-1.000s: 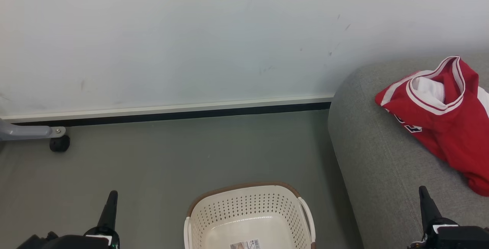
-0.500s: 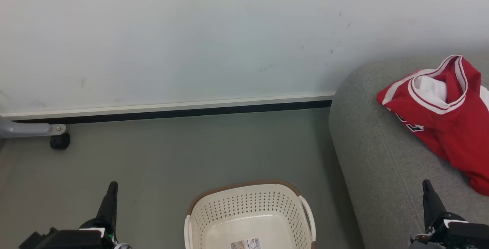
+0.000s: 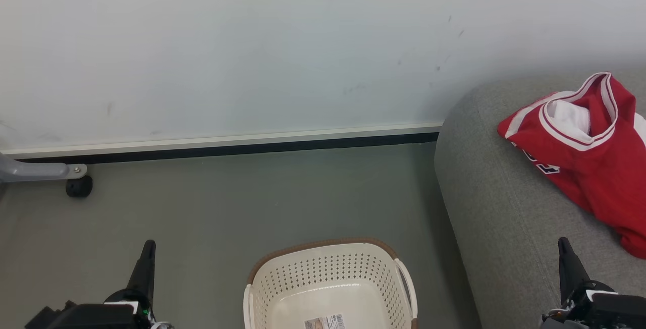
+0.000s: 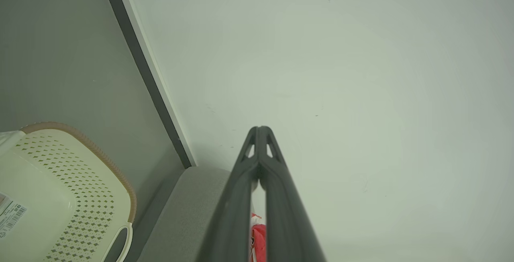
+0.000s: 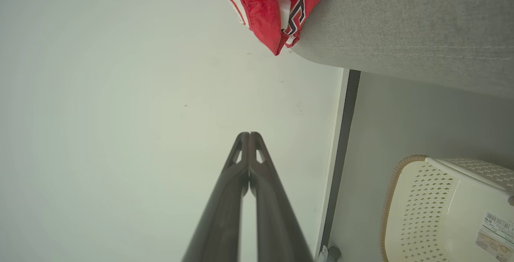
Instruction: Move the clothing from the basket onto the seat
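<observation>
Head view, left gripper [image 3: 149,244]: mine, near left, seen against the floor [image 3: 227,203]. The fingers are pressed together with nothing between them.
Head view, right gripper [image 3: 562,242]: mine, near right, seen against the near part of the seat [image 3: 494,208]. The fingers are pressed together and hold nothing.
Head view, basket [image 3: 323,244]: cream with a brown rim, on the floor at near centre. It sits between my two grippers and just left of the seat, with a paper label [image 3: 325,323] on its bottom.
Head view, seat: a grey cushion along the right, its rounded corner toward the wall [image 3: 252,41].
Head view, clothing [image 3: 585,167]: a red heap with white trim lying on the far right of the seat. It is well apart from the basket and farther off than my right gripper.
Head view, surroundings: a pale wall with a white and dark skirting [image 3: 227,142]. A grey leg [image 3: 35,171] with a black caster [image 3: 78,186] stands at the far left.
Left wrist view, left gripper: the two dark fingers meet at the tips and point at the wall.
Left wrist view, basket: on the floor beside the seat's corner, with the rim and one handle showing.
Left wrist view, clothing: a red sliver seen through the slit between my fingers, on the seat.
Right wrist view, right gripper: the fingers are closed tip to tip, aimed at the wall, pinching nothing.
Right wrist view, clothing: lies on the seat at its far end, with a dark white-edged numeral [image 5: 297,17] showing.
Right wrist view, basket: on the floor near the seat, with the label inside.
</observation>
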